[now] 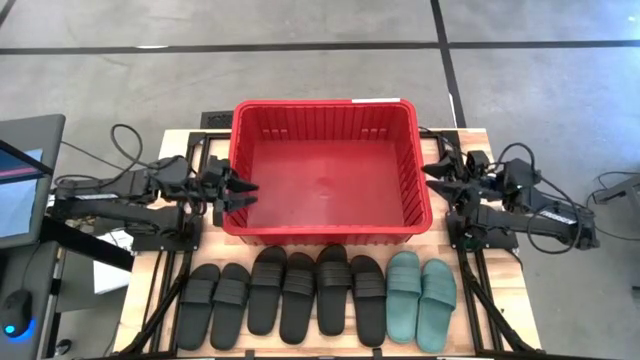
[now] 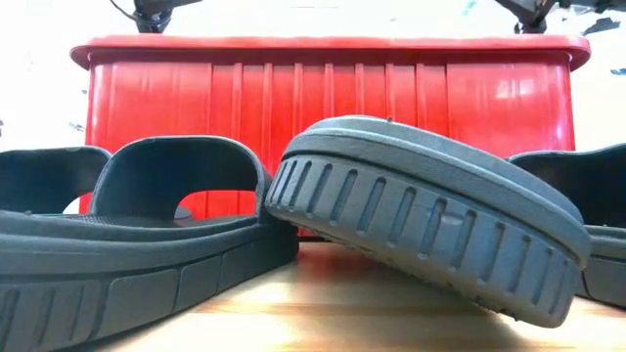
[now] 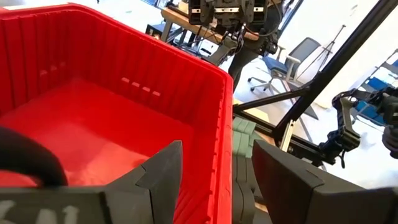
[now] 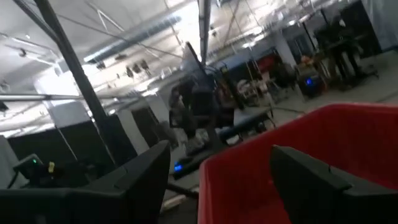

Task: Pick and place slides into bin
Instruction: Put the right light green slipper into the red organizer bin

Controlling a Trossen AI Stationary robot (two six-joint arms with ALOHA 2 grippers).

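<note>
The red bin point(image 1: 325, 165) is seen at the far middle of the wooden table point(image 1: 485, 150), a large rectangular tub with ribbed walls and a thick rolled rim; nothing is seen inside it, only a smooth red floor. Eight slides are lined up along the near edge of the table, just in front of the bin's near wall: six black slides point(image 1: 283, 293) from the left, then two teal slides point(image 1: 421, 298) at the right end of the row. Each is shown with a wide ribbed strap and an open toe, lying flat and side by side, neighbours touching or nearly so. From table height, one dark slide point(image 2: 430, 220) is seen tilted up on its edge, its grooved sole wall facing the camera, leaning against the strap of the one beside it.

The left gripper point(image 1: 238, 192) is held at the bin's left wall, its fingers part open over the rim, with nothing between them. The right gripper point(image 1: 438, 180) is held just outside the bin's right wall, fingers likewise spread apart and empty. No slide is touched by either.
</note>
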